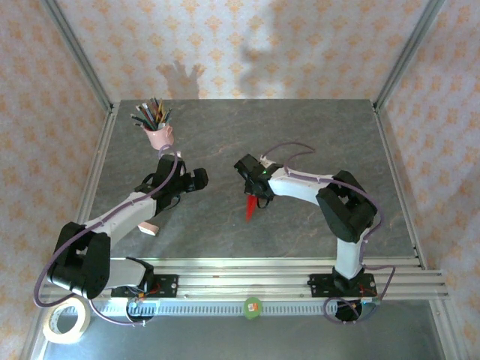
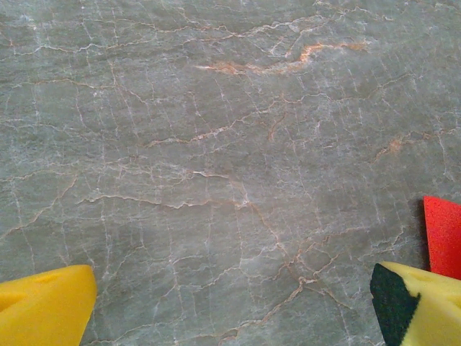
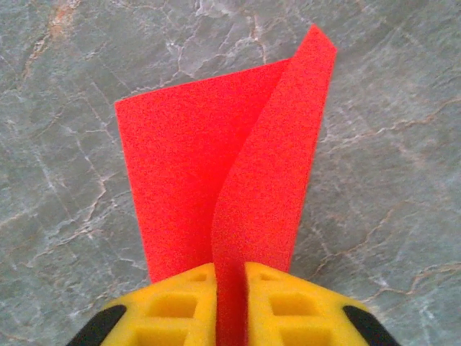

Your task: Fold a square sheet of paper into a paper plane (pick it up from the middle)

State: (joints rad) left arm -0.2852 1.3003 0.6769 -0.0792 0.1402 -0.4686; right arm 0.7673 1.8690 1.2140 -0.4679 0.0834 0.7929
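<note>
Paper plane (image 3: 216, 166): folded to a dart; I judge the creasing done.
Right gripper (image 3: 230, 280): pinching its middle fold.
Left gripper (image 2: 234, 303): wide, empty.
Remaining: the lift, I reckon.

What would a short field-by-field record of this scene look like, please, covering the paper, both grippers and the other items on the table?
Paper: paper plane, bright red, folded, one flap curving up
Right gripper: shut on the paper plane's fold
Left gripper: open, holding nothing, beside the paper's edge
Paper lifted off table: cannot tell
Table: grey, marbled
Far left: pink cup holding coloured pencils
Near left corner: tape roll
</note>
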